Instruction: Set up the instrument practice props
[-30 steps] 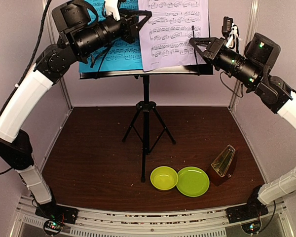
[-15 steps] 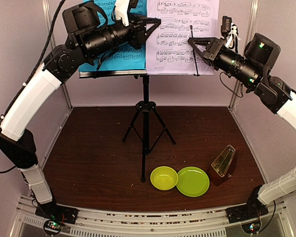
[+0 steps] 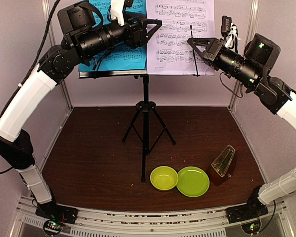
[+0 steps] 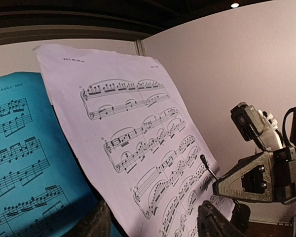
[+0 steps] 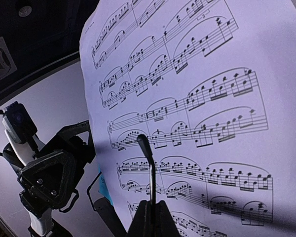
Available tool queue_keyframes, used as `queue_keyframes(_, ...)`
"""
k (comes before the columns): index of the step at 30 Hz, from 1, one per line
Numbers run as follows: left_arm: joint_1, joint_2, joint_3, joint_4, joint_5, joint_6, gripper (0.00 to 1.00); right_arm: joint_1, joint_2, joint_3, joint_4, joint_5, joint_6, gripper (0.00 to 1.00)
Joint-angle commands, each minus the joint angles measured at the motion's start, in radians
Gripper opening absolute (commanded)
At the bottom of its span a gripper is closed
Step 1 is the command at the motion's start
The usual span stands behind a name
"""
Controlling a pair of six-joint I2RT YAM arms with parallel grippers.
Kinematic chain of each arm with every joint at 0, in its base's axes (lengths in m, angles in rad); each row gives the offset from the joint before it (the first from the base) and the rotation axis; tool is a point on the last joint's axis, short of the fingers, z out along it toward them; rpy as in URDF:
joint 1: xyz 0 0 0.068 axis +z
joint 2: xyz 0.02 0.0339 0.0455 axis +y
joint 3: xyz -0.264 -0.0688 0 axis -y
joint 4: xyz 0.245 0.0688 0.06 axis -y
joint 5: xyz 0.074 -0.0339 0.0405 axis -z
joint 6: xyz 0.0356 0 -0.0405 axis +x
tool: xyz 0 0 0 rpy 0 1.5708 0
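Our L hand (image 4: pixel 154 224) is open, w/ the lilac sheet (image 3: pixel 180 34) edge between its fingers. R hand (image 5: pixel 150 217) is closed on a thin rod (image 5: pixel 149 168) across that sheet. Beside it on the stand (image 3: pixel 145 128) is the cyan sheet (image 3: pixel 123 57). The metronome (image 3: pixel 223 161) is down on the desk (image 3: pixel 98 158).

One music stand (image 3: pixel 145 123) is standing on one table (image 3: pixel 98 158). Two sheets of music are showing on the stand: one cyan sheet (image 3: pixel 130 54) and one lilac sheet (image 3: pixel 172 39). One thin black rod (image 5: pixel 150 173) is lying across the lilac page. Three small items are sitting on the table: one brown metronome (image 3: pixel 223 161), one green bowl (image 3: pixel 164 177) and one green plate (image 3: pixel 193 181). Two robot arms are showing, the left arm (image 3: pixel 29 98) and the right arm (image 3: pixel 286 106). Each is carrying one pincer, giving two: the left pincer (image 3: pixel 153 27) and the right pincer (image 3: pixel 192 43).
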Motion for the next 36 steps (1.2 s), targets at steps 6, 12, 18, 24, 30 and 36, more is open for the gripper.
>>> queue_keyframes(6, 0.006, -0.091, -0.045, 0.060, -0.006, 0.000, 0.74, -0.005, -0.011, -0.009, 0.018, 0.032, 0.013, 0.23)
queue_keyframes(12, 0.006, -0.133, -0.089, 0.080, 0.000, -0.008, 0.77, -0.005, -0.018, -0.009, 0.018, 0.037, 0.016, 0.35)
queue_keyframes(18, 0.004, -0.159, -0.115, 0.083, 0.011, -0.010, 0.78, -0.005, -0.030, -0.010, 0.008, 0.041, 0.000, 0.43)
queue_keyframes(24, 0.004, -0.200, -0.149, 0.080, 0.013, 0.003, 0.82, -0.005, -0.061, -0.023, 0.021, 0.043, -0.027, 0.68)
queue_keyframes(30, 0.004, -0.258, -0.193, 0.076, -0.003, 0.005, 0.83, -0.005, -0.088, -0.034, 0.039, 0.016, -0.052, 0.80)
queue_keyframes(36, 0.006, -0.334, -0.257, 0.063, -0.042, -0.021, 0.85, -0.005, -0.127, -0.044, 0.007, 0.012, -0.092, 0.83)
